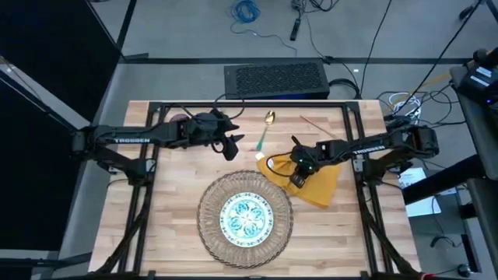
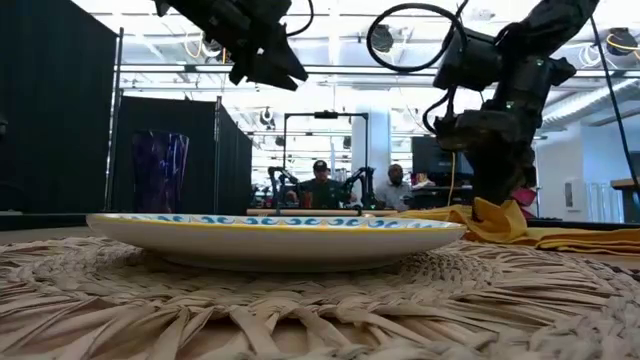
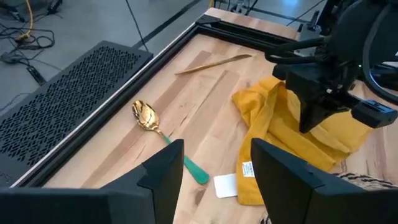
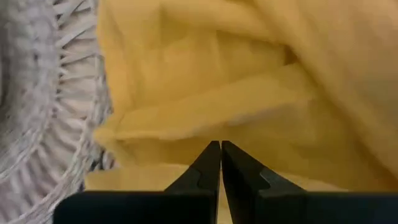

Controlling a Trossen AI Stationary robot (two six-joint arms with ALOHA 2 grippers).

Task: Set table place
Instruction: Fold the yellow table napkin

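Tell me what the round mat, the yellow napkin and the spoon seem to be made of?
The mat looks like woven wicker or straw: flat pale strands braided in rings, matte. The napkin looks like soft cloth: it lies crumpled in folds and carries a small sewn tag. The spoon seems to be shiny gold-coloured metal at the bowl, which shows reflections, with a teal handle, perhaps plastic or enamel.
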